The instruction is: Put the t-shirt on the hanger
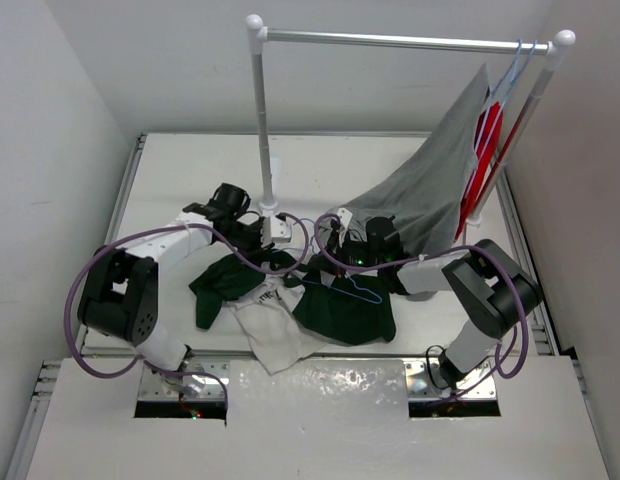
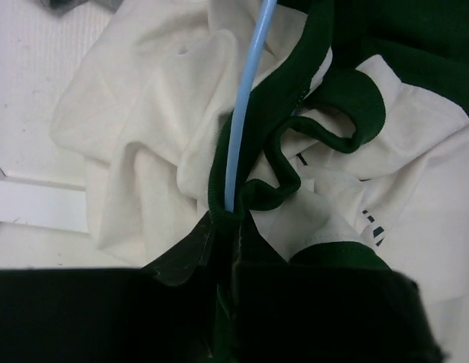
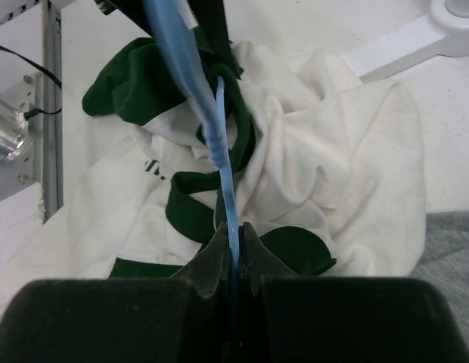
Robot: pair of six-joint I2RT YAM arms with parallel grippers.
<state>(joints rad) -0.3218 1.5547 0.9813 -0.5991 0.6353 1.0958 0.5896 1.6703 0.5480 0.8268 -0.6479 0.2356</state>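
The t-shirt (image 1: 275, 335), white with dark green sleeves and collar, lies crumpled on the table between both arms. The light-blue wire hanger (image 1: 362, 293) lies across it. My left gripper (image 1: 285, 258) is shut on the green collar (image 2: 276, 113), and the hanger wire (image 2: 246, 98) runs into the fold at its tips (image 2: 227, 223). My right gripper (image 1: 335, 270) is shut on the hanger wire (image 3: 225, 174), which leaves its tips (image 3: 234, 231) and passes through the collar opening over the bunched white cloth (image 3: 333, 151). Part of the chest print shows (image 2: 371, 227).
A clothes rack stands at the back, with a white post (image 1: 263, 130) and a metal rail (image 1: 390, 40). A plain grey shirt (image 1: 430, 190) and a red garment (image 1: 485, 150) hang at its right end. The rack's white foot (image 3: 416, 38) lies near the shirt.
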